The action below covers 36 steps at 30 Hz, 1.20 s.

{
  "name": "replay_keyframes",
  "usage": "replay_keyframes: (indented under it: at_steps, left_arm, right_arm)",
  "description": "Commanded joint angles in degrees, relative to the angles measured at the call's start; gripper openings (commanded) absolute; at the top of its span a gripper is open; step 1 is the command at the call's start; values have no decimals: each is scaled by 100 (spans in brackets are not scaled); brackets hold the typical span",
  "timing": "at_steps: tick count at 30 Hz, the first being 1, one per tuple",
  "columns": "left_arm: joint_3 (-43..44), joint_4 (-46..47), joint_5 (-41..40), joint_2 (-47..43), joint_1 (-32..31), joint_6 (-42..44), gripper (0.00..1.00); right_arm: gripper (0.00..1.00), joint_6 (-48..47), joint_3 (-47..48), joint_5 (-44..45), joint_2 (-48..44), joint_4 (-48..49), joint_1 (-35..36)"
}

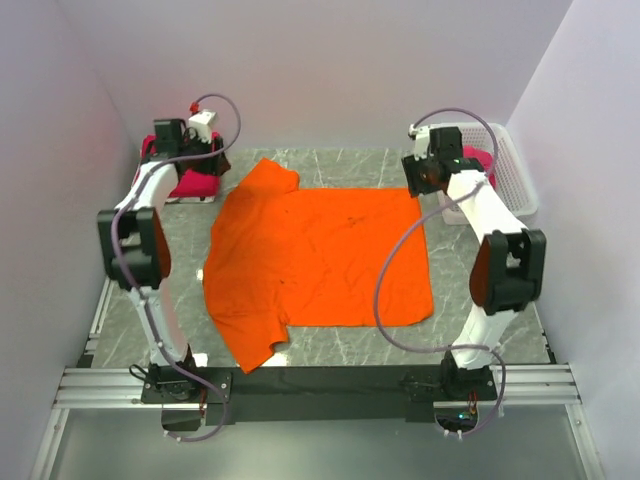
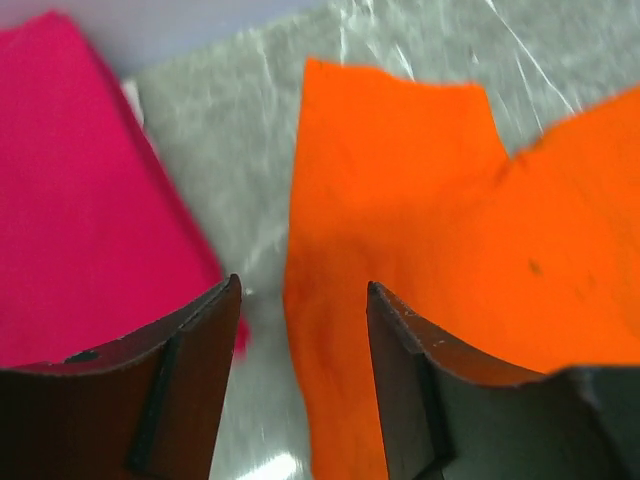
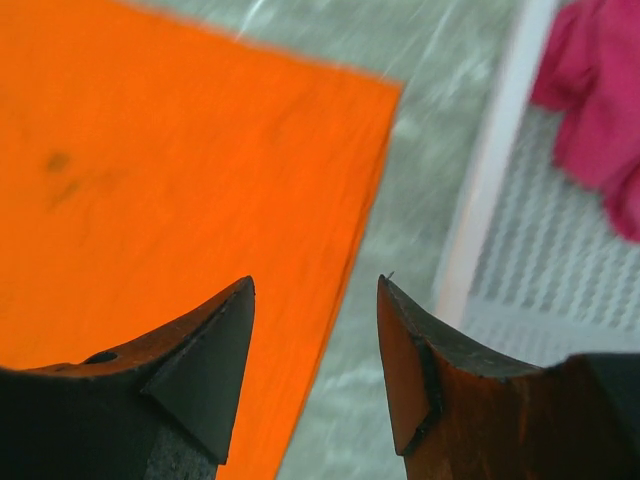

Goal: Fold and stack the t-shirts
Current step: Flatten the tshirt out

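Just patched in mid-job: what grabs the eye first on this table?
The bright orange cloth t-shirt dominates, spread flat across the middle of the grey marbled table. A flat crimson-pink cloth bundle lies at the far left corner, and more crimson-pink cloth sits in the white plastic lattice basket at far right. The left gripper and right gripper hang open and empty over the orange shirt's far edge.

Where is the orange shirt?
In the top view the orange t-shirt lies spread out in the middle of the table, with a pink shirt at its far-left corner and the white basket at its far-right corner.
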Motion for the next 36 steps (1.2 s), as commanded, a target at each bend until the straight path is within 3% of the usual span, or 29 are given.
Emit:
replay_keyframes:
  at_steps: [1,7,11,14,20,28,33,36]
  left_arm:
    - [-1018,-636,126,-1250,32,557,58]
    - [-2208,-1603,135,-1972,32,1163,44]
    - [-3034,-1920,12,-2201,49,1558,30]
    - [-3500,-2026,-234,-2324,49,1726,28]
    - [-3835,-1938,-804,-2079,67,1780,28]
    - [-3354,-1666,-1332,-1227,304,1306,26]
    - [-2940,-1779,-1245,-945,576,1191,27]
    - [-2807,-1999,-921,-1076,612,1296,30]
  right_arm:
    - [59,-24,-542,-690,-530,-1098,65]
    - [53,-243,-1432,-1199,-838,-1732,92]
    - [31,-358,-1871,-1184,-926,-1882,162]
    - [24,-455,-2188,-972,-812,-1865,258]
    - [22,-455,-2286,-463,-57,-1488,268]
    - [22,-165,-924,-304,980,-1408,329]
    - [29,-94,-90,-409,1025,-1757,329]
    - [39,-243,-384,-515,517,-1996,277]
